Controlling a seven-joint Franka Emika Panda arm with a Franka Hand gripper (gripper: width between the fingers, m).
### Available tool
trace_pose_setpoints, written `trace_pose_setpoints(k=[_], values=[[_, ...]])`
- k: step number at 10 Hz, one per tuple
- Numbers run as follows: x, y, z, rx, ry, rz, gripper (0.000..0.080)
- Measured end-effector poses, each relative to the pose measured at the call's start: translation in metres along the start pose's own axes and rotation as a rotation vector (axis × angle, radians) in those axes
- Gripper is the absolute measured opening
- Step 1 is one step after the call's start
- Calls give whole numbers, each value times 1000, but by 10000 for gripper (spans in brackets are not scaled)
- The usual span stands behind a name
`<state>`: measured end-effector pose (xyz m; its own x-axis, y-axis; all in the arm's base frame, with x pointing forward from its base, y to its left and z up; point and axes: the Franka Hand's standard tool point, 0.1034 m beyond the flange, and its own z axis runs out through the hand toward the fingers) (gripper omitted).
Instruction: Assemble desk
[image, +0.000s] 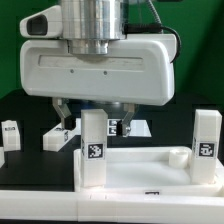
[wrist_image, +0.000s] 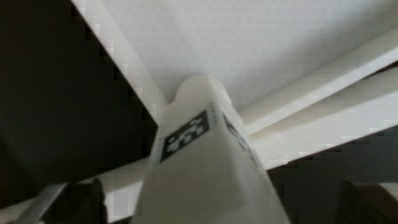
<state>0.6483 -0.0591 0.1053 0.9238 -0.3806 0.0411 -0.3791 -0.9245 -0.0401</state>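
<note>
The white desk tabletop (image: 140, 170) lies across the front of the exterior view, rim up. Two white square legs stand upright on it, one toward the exterior view's left (image: 93, 148) and one at its right (image: 207, 145), each with a tag. My gripper (image: 94, 118) hangs over the left standing leg, its fingers (image: 64, 115) spread wide to either side of the leg's top. In the wrist view that leg (wrist_image: 199, 150) rises between the dark fingers (wrist_image: 63, 200) with gaps on both sides, the tabletop (wrist_image: 267, 50) beneath it. The gripper (wrist_image: 210, 205) is open.
Two loose white legs lie on the black table at the exterior view's left, one at the edge (image: 10, 133) and one nearer the gripper (image: 55, 136). A tagged white piece (image: 132, 128) shows behind the gripper. A green wall stands at the back.
</note>
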Motion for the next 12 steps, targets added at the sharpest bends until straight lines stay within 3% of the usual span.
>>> trace_pose_setpoints(k=[4, 8, 9, 10, 11, 12], values=[[1, 0, 0, -35, 0, -393, 649], [1, 1, 1, -36, -1, -530, 602], [1, 1, 1, -36, -1, -529, 420], [1, 1, 1, -36, -1, -529, 420], [1, 1, 1, -36, -1, -529, 288], [1, 1, 1, -36, -1, -528, 288]])
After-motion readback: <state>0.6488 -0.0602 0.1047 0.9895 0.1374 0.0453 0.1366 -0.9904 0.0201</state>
